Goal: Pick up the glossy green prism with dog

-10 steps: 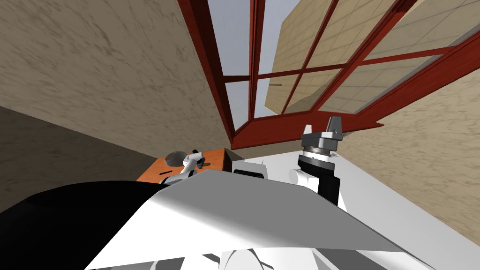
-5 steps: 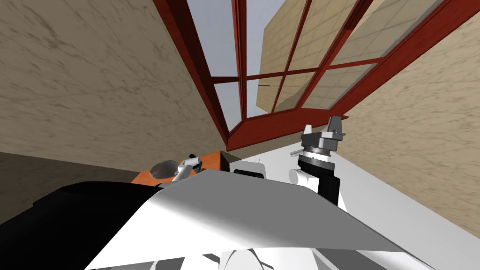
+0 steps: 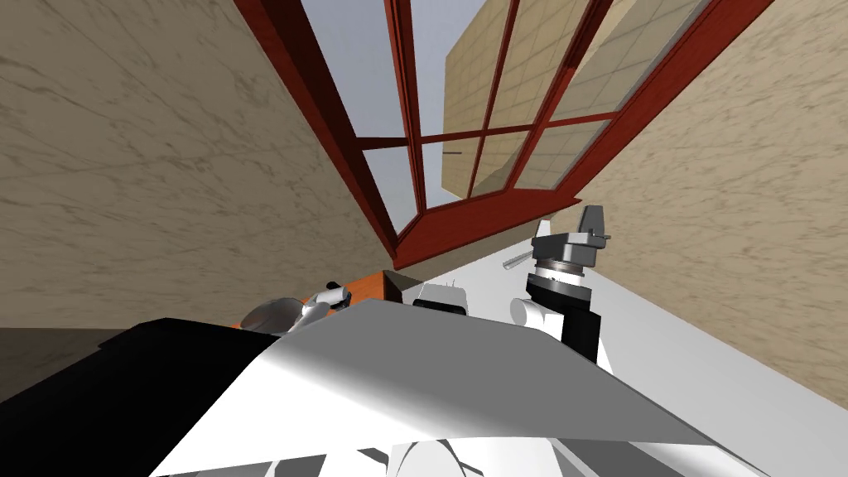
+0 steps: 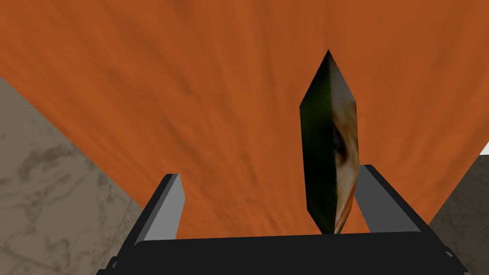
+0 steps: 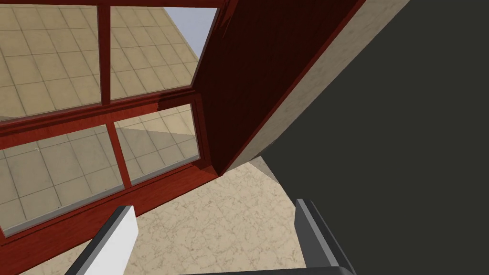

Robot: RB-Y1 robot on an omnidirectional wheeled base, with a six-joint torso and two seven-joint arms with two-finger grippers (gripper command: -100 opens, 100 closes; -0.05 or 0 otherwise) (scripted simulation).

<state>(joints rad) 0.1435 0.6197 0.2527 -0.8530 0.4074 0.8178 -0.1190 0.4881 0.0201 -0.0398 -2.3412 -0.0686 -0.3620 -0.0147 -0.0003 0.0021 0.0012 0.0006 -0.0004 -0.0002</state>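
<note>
My head view has shifted a little since a second ago. The left gripper (image 4: 268,172) is spread wide over the orange worktop (image 4: 191,95), with the green prism (image 4: 329,143) just beside one finger and worktop edges close by. The right gripper (image 5: 215,210) is spread and empty.

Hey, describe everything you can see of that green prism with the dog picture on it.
The prism is slim and long, tapering to a point at its far end. One face is glossy dark green; the next carries a tan and brown picture, too slanted to read. It sits lengthwise inside the open left claw, close against one finger, well apart from the other, over an orange wood-grained surface. Whether it rests there I cannot tell.
</note>
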